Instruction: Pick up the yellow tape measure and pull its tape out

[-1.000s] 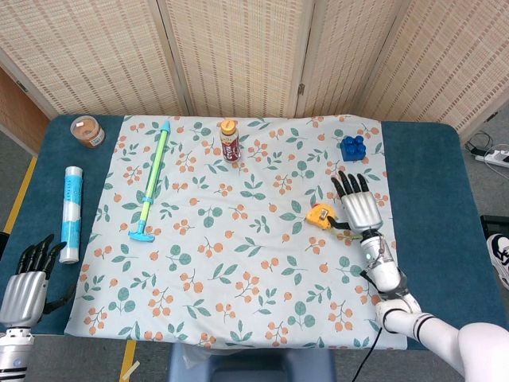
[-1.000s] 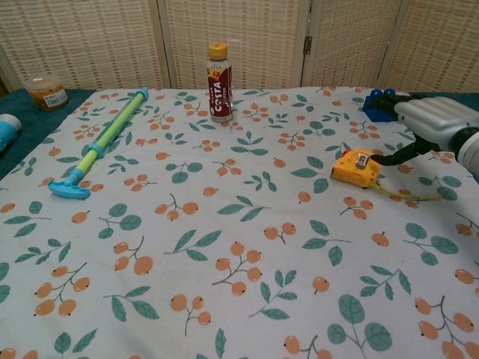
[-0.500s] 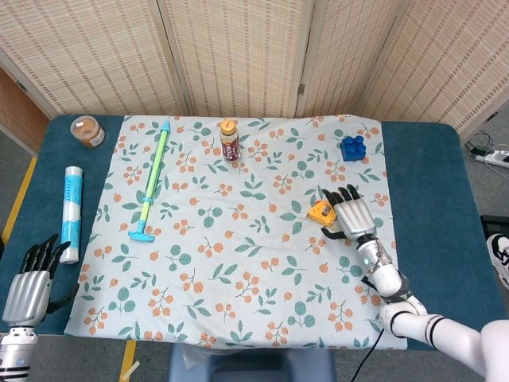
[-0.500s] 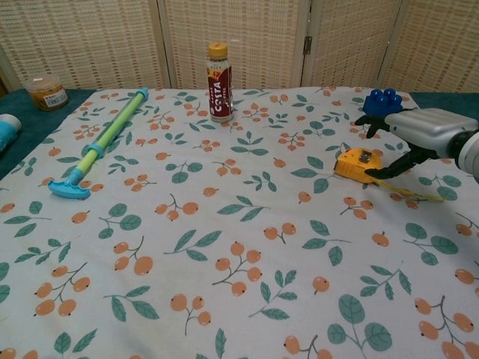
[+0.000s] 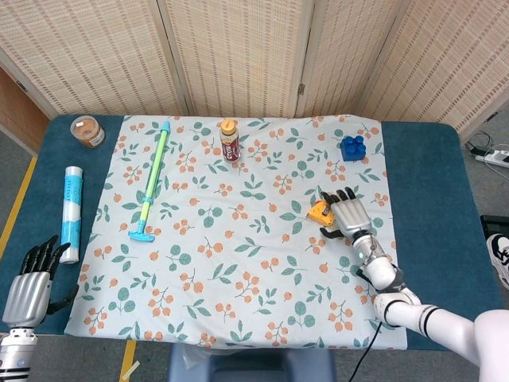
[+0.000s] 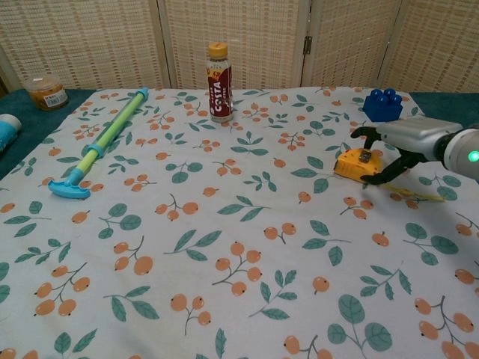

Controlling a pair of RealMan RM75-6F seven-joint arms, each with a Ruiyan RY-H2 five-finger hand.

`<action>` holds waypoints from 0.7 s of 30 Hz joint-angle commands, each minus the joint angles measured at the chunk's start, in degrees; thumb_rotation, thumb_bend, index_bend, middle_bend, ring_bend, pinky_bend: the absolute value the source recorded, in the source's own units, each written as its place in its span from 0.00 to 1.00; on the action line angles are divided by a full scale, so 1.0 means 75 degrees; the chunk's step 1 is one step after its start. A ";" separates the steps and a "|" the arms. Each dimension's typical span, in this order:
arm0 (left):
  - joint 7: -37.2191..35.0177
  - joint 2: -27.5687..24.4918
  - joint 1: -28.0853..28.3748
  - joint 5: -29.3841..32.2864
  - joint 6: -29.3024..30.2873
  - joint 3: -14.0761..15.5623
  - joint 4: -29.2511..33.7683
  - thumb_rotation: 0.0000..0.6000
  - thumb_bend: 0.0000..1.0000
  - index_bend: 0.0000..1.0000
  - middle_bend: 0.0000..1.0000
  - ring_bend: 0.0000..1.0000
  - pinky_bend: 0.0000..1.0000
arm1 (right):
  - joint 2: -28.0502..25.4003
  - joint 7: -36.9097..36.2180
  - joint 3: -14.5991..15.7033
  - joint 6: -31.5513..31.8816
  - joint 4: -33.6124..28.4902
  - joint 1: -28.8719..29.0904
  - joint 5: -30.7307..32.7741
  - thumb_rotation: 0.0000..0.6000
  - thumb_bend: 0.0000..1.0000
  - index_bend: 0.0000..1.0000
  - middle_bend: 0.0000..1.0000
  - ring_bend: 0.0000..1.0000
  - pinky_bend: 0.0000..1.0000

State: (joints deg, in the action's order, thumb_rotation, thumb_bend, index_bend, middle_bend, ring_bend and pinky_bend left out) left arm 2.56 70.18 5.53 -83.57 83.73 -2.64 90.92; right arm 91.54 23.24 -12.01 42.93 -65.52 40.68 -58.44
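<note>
The right hand (image 6: 400,146) has dropped lower over the yellow tape measure (image 6: 357,164), its fingers now curling around the case, which sits unmoved on the surface toward the right edge. The left hand (image 5: 30,278) hangs spread off the near left corner.

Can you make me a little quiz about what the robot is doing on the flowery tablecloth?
1. True or false: the right robot hand is curled over the yellow tape measure.
2. What stands nearer the blue block? A) brown bottle B) tape measure C) green and blue pump
3. Fill in: the left robot hand holds ____.

Key: 1 true. 2 B. 3 nothing.
</note>
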 commanded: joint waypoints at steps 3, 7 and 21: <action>0.0012 -0.0004 0.0015 0.0019 -0.0022 -0.0013 0.0022 1.00 0.36 0.14 0.02 0.03 0.00 | -0.0198 -0.0624 0.0319 0.0375 -0.0573 -0.0211 -0.0796 0.58 0.37 0.04 0.25 0.10 0.00; 0.0038 0.0001 0.0034 -0.0002 -0.0033 -0.0013 0.0029 1.00 0.36 0.14 0.02 0.03 0.00 | -0.0448 -0.0893 0.0643 0.0750 -0.0973 -0.0454 -0.1363 0.58 0.37 0.04 0.26 0.11 0.00; 0.0079 -0.0020 0.0066 0.0024 -0.0110 -0.0001 0.0089 1.00 0.36 0.13 0.02 0.03 0.00 | -0.0496 -0.0411 0.0769 0.1118 -0.1003 -0.0685 -0.1146 0.59 0.37 0.04 0.15 0.08 0.00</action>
State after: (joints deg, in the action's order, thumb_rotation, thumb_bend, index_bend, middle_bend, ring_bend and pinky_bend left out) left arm 3.16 70.03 6.02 -83.39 82.90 -2.64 91.58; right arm 87.05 18.77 -5.77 51.86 -73.59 35.33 -68.64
